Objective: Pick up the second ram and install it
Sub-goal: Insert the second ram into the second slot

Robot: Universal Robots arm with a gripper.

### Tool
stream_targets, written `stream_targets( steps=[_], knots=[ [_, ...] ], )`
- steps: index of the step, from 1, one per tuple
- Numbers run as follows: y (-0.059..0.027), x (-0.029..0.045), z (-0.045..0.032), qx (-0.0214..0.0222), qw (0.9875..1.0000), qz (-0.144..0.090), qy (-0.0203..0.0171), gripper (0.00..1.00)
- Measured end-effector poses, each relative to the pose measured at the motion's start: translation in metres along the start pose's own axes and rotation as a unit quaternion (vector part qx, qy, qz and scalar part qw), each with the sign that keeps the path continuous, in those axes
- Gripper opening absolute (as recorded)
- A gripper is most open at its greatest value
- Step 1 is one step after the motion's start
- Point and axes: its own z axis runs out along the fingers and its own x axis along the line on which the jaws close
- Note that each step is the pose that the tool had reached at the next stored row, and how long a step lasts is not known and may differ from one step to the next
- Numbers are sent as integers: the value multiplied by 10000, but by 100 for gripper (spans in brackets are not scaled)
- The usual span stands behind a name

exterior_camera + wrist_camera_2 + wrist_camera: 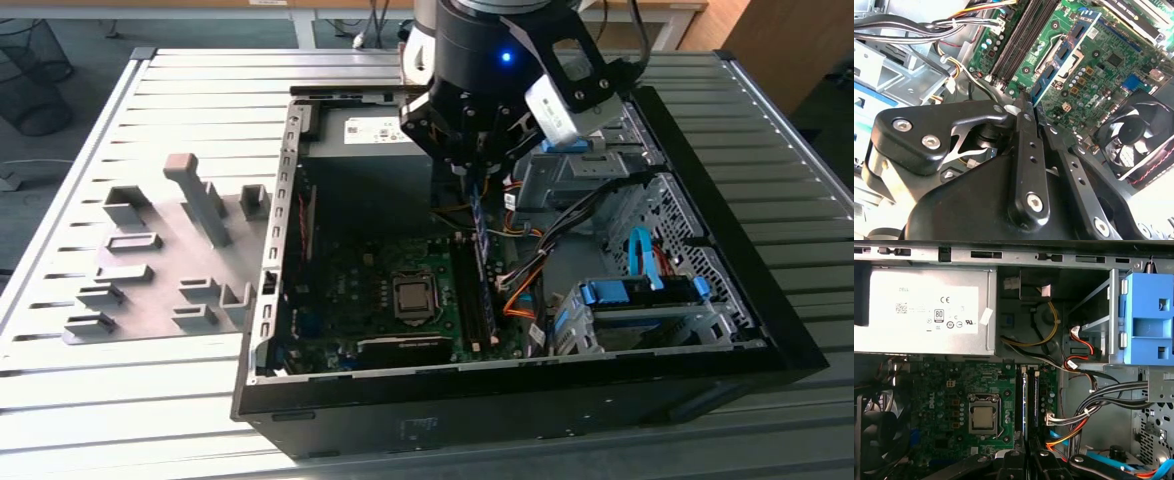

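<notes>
My gripper (474,172) hangs inside the open computer case (534,385), shut on the second ram (478,232), a thin blue stick pointing down toward the motherboard. In the second wrist view the ram (1066,47) runs out from the black fingertips (1024,107) as a long blue board with small chips, lying alongside the dark memory slots (1019,40). In the first wrist view the ram shows edge-on as a blue strip (1030,405) right over the slots (1020,400), just beyond my gripper (1026,457).
A grey power supply (924,310) fills the case's far end. Blue drive-bay clips (1149,320) and bundled cables (1099,400) crowd one side of the slots; the processor socket (983,417) and a fan (1134,132) sit on the other. Grey holder blocks (160,270) stand at the exterior view's left.
</notes>
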Motion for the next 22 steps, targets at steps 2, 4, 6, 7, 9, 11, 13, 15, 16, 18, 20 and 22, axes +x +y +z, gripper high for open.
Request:
stream_targets(
  steps=[2,4,6,7,9,11,13,15,16,18,20,22],
  knots=[
    [0,0,10,-1,10000,2,-1,14],
    [0,0,19,0,10000,1,0,14],
    [0,0,24,0,10000,1,0,14],
    [-1,0,26,1,10000,1,0,14],
    [-1,0,30,0,10000,1,0,14],
    [0,0,32,0,10000,1,0,14],
    [-1,0,35,-1,10000,1,0,14],
    [-1,1,40,0,10000,1,0,14],
    [-3,1,43,-1,10000,2,-1,14],
    [-5,1,50,-1,10000,2,-1,14],
    [-5,1,56,0,10000,6,0,14],
    [-6,1,62,0,10000,11,0,14]
  ],
)
